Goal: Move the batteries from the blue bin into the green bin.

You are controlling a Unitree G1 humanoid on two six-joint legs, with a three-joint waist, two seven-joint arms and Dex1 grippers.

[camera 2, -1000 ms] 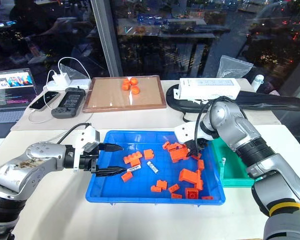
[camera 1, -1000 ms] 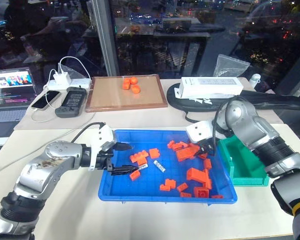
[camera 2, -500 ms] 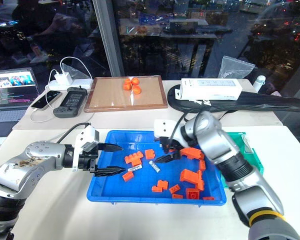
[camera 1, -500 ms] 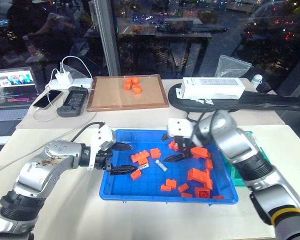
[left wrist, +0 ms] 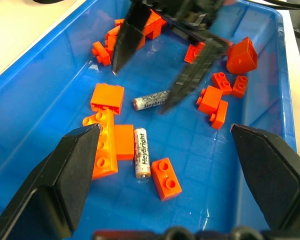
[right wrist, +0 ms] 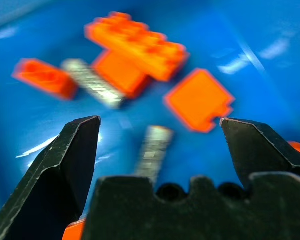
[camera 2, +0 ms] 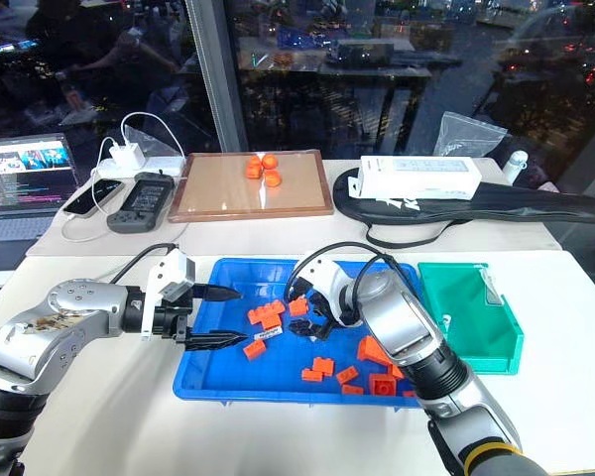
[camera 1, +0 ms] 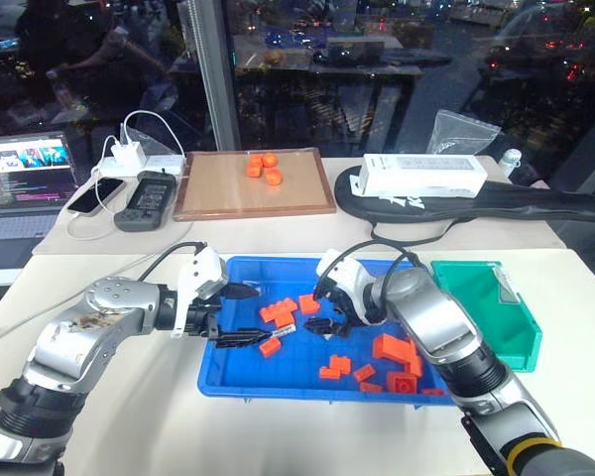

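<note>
The pale bench (camera 1: 278,436) carries everything here, and the biggest thing on it is the blue bin (camera 1: 240,382), set near the front edge at the middle. Just beside its right side sits the smaller, deeper green bin (camera 1: 516,342), with what looks like one pale battery lying on its floor, too small to be sure. Along the bench's back edge lie a wooden-framed tray (camera 1: 208,193) with a few orange pieces, a white box (camera 1: 421,177) on a black case, and toward the back left corner a laptop (camera 1: 20,188), a phone and a dark handset. Scattered over the blue bin's gridded floor are orange bricks (camera 1: 392,349), thickest toward its right side. Two batteries (left wrist: 151,100) lie in the left half of the blue bin among the bricks: one beside a flat orange plate (left wrist: 124,141), the other a little further in, on bare floor. The left end effector (camera 1: 240,314) hangs over the bin's left rim, its two black fingers spread wide and holding nothing, the nearer battery between and beyond its tips in the wrist view. The right end effector (camera 1: 322,310) reaches in from the other side, pointing down at the second battery, its fingers spread wide either side of it, gripping nothing.
</note>
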